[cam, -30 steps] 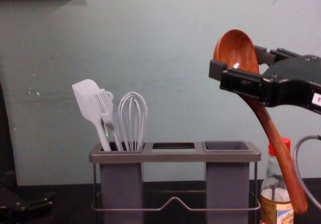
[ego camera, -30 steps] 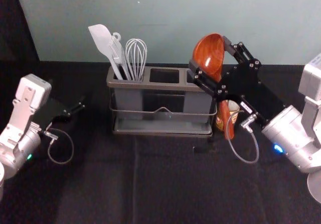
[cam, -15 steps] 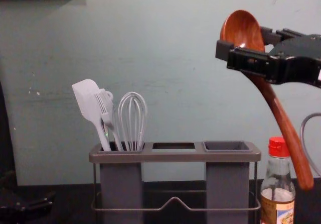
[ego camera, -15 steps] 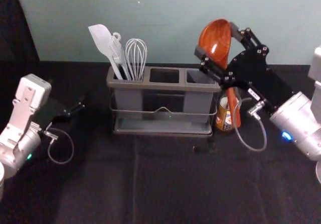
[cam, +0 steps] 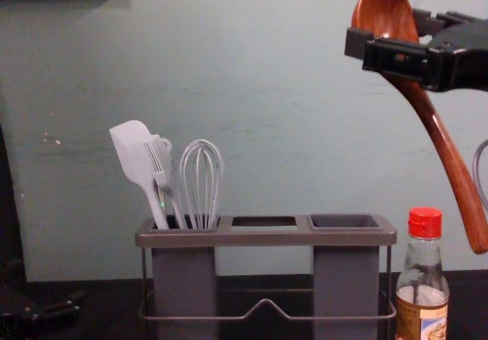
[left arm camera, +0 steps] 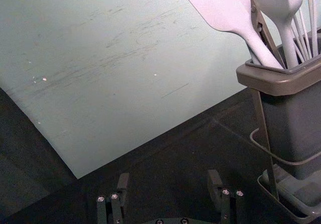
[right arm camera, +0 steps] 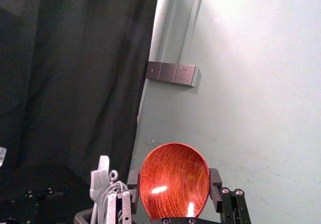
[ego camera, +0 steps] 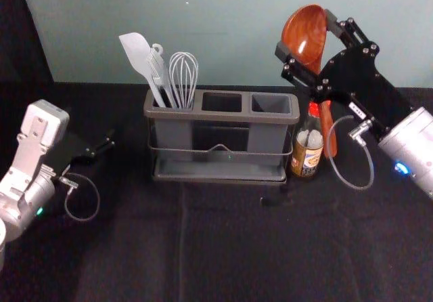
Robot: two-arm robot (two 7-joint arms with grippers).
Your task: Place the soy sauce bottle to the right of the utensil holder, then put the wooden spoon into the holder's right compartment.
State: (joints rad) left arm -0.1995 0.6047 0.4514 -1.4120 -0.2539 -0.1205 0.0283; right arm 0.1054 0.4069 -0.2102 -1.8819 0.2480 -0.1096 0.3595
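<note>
My right gripper (ego camera: 306, 36) is shut on the bowl of the wooden spoon (ego camera: 328, 129), high at the right; the chest view has the spoon (cam: 444, 151) with its handle slanting down to the right. In the right wrist view the gripper (right arm camera: 174, 179) has the bowl between its fingers. The red-capped soy sauce bottle (ego camera: 306, 156) stands upright just right of the utensil holder (ego camera: 222, 116). The holder's right compartment (cam: 345, 222) has nothing standing in it. My left gripper (ego camera: 108, 143) is parked at the left; in its wrist view the gripper (left arm camera: 168, 186) stands open.
A spatula (ego camera: 139, 58), a brush and a whisk (ego camera: 184, 78) stand in the holder's left compartment. A wall (cam: 252, 65) rises behind the holder, and dark cloth (ego camera: 223, 248) covers the table in front.
My right gripper has risen and moved to the right with the spoon, away from the holder. The bottle and right compartment are more exposed in the head view. The left arm has stayed still.
</note>
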